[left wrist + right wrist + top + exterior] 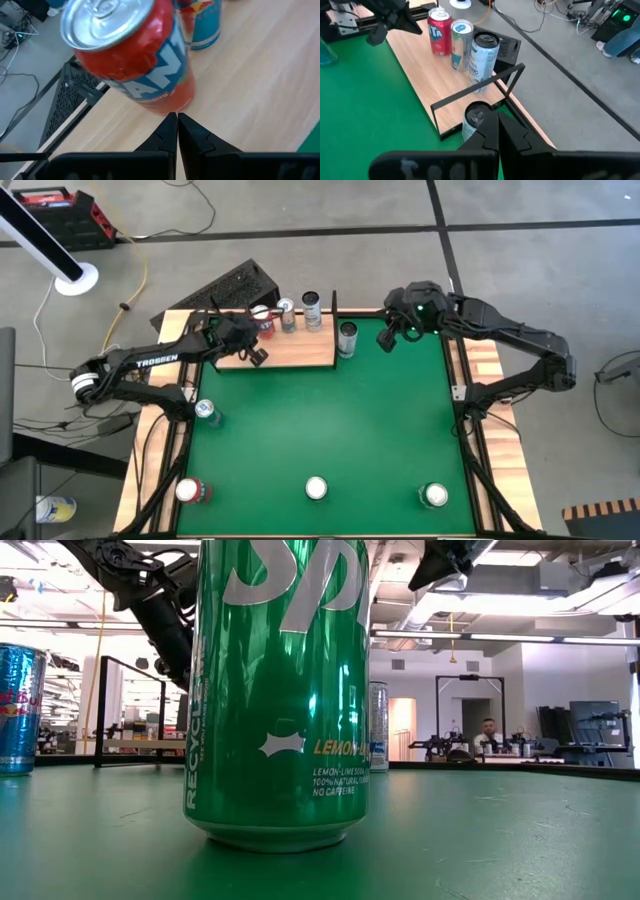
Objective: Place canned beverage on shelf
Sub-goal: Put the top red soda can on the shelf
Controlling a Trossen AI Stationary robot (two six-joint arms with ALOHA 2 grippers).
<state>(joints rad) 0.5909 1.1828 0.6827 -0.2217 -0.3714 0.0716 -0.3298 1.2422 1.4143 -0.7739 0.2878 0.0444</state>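
The pale wooden shelf (300,352) lies at the table's far edge, left of the middle. A red can (262,317), a silver can (287,315) and a white-and-dark can (312,309) stand upright on it. Another can (347,338) stands on the green table just outside the shelf's right end frame. My left gripper (258,358) is shut, hovering over the shelf's near edge a little short of the red can (135,55). My right gripper (385,340) is shut, raised above the table right of the can (476,120).
More cans stand on the green table: one at the left edge (207,412) and three along the near edge (190,490), (316,488), (435,495). The green can (280,690) fills the low view. Black end frames (485,95) rise from the shelf.
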